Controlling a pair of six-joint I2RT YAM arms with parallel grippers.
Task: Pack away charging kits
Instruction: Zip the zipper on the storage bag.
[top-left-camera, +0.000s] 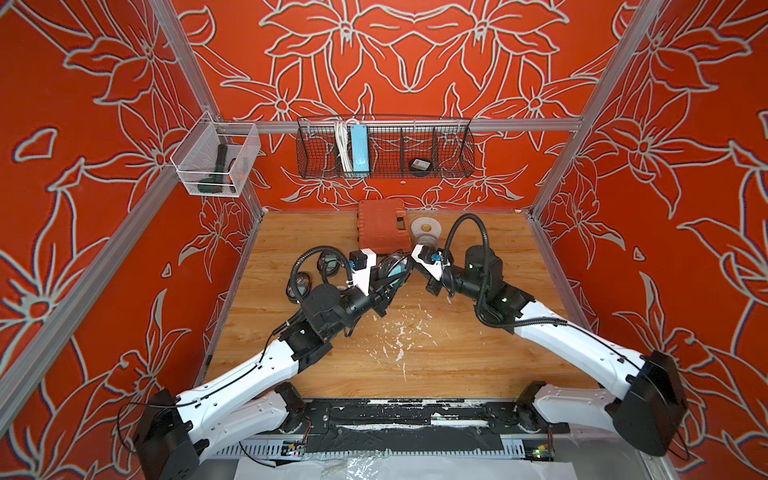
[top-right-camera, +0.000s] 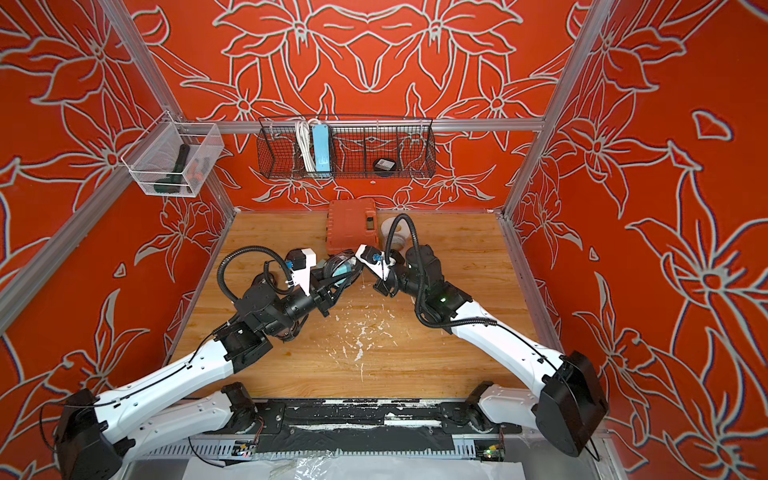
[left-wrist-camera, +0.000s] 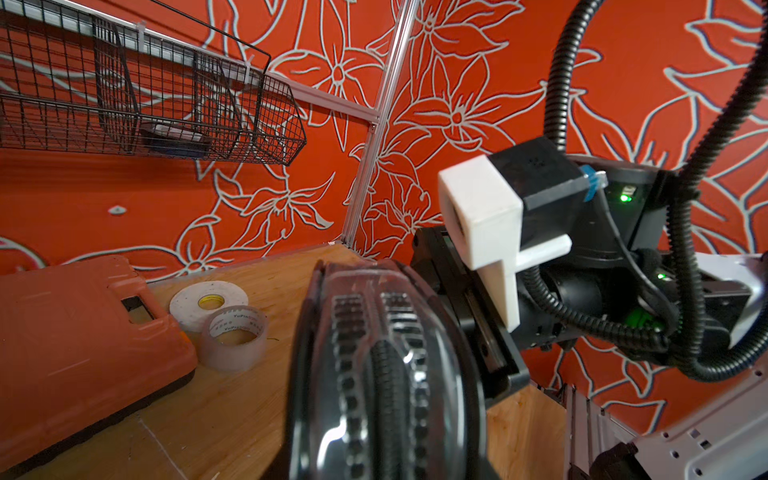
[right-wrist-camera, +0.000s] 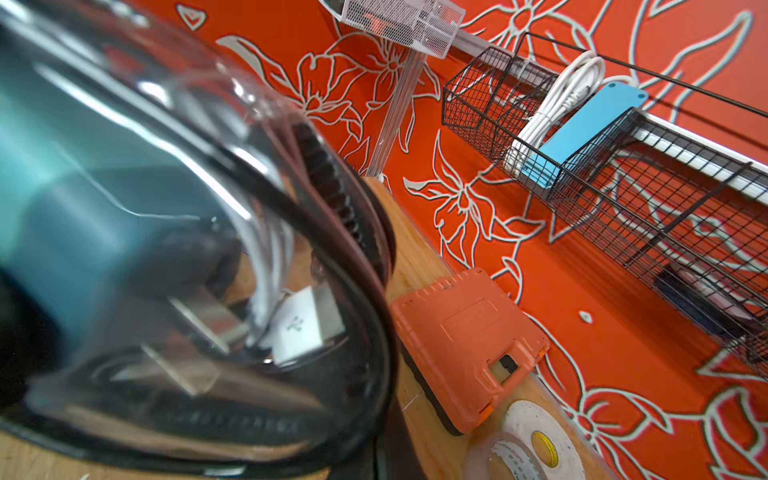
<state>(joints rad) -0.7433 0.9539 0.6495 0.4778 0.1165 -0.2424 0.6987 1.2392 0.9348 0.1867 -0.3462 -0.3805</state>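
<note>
Pouch (top-left-camera: 392, 266) is held off the table (top-left-camera: 415, 365) mid-bench, pinched by the left claw (top-left-camera: 392, 277). Teal plug (right-wrist-camera: 62, 187) and USB end (right-wrist-camera: 309, 326) of a cable are seen inside through the clear face. Right claw (top-left-camera: 409, 262) is pressed together at the pouch rim; fingertips are hidden, so what is nipped cannot be told. Other pouches (top-left-camera: 329, 264) are laid flat by the left arm, partly covered. Behind: orange case (top-left-camera: 382, 226), tape rolls (top-left-camera: 424, 232). Wire basket (top-left-camera: 384, 166) is hung on the back wall.
</note>
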